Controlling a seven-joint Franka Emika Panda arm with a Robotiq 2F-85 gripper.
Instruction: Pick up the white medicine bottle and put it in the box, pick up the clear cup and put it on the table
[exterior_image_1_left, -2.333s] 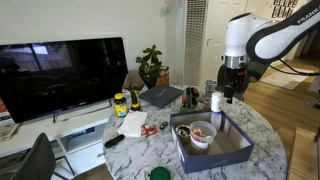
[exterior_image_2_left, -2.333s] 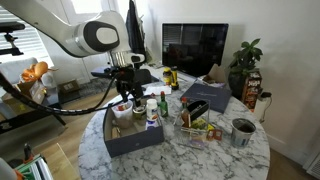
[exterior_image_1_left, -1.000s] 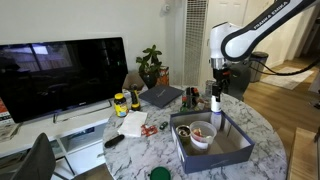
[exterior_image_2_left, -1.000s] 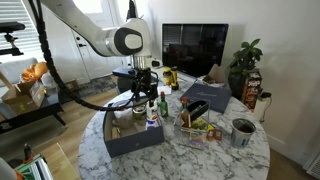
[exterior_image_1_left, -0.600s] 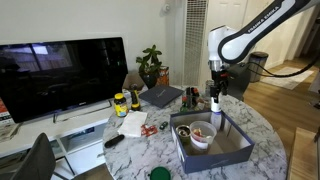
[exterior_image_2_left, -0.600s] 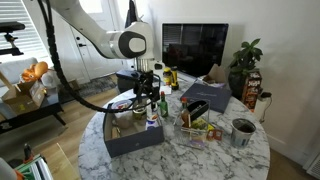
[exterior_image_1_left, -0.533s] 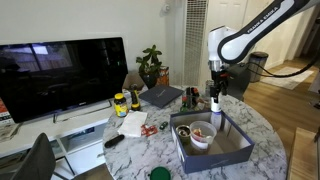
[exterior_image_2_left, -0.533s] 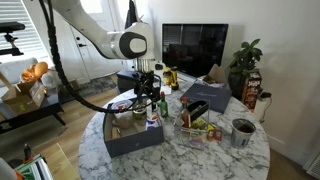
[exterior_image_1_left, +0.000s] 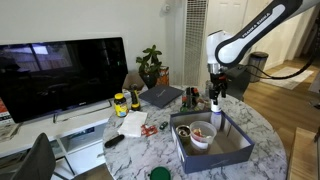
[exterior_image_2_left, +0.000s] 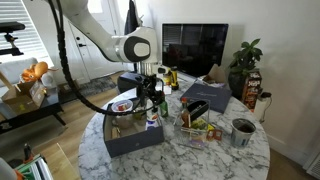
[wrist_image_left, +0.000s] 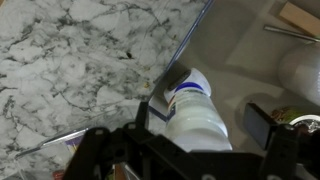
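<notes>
The white medicine bottle (exterior_image_1_left: 216, 101) stands upright right by the far wall of the dark blue-grey box (exterior_image_1_left: 218, 159), inside it. In the wrist view the bottle (wrist_image_left: 195, 105), with a blue label band, sits between the fingers of my open gripper (wrist_image_left: 205, 120), with a gap to the right finger. My gripper (exterior_image_1_left: 215, 92) hangs low over the bottle; it also shows in an exterior view (exterior_image_2_left: 152, 98) above the bottle (exterior_image_2_left: 152, 121). The clear cup (exterior_image_1_left: 202, 134) with a reddish inside stands in the box (exterior_image_2_left: 135, 143) and shows in the wrist view (wrist_image_left: 300, 70).
A yellow-labelled bottle (exterior_image_1_left: 120, 102), a dark box lid (exterior_image_1_left: 160, 96), papers (exterior_image_1_left: 133, 123) and a plant (exterior_image_1_left: 150, 65) lie toward the TV (exterior_image_1_left: 60, 75). Dark bottles (exterior_image_2_left: 163, 105), clutter (exterior_image_2_left: 200, 120) and a metal cup (exterior_image_2_left: 243, 131) stand beside the box.
My arm has swung from over the box toward the white bottle and come down, so the open fingers now stand on either side of it. The bottle and cup have not moved.
</notes>
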